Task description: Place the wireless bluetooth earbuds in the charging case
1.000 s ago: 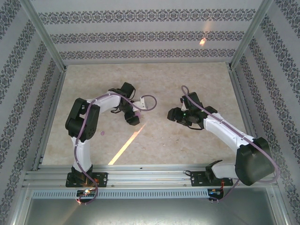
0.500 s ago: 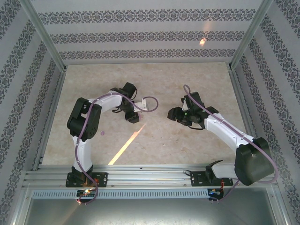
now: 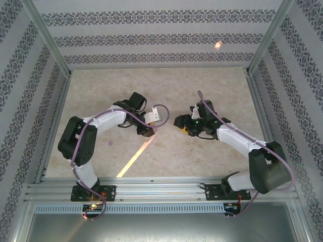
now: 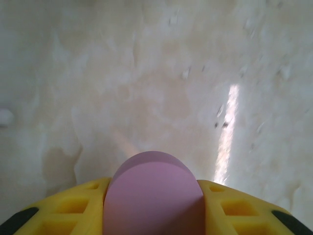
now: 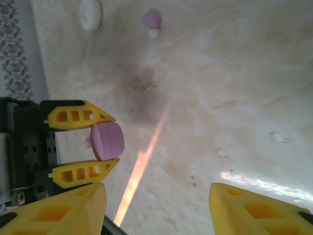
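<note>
Left gripper [image 3: 147, 131] is clamped on the charging case [image 4: 154, 193], which sits between its yellow fingers [image 5: 80, 116] and is held over the middle of the worktop [image 3: 166, 85]. Right gripper [image 5: 156, 192] faces it from just beside, fingers apart, nothing between them. Two lilac earbuds lie loose on the worktop, between centre and left edge. A white disc [image 5: 90, 13] lies near one earbud in the right wrist view.
</note>
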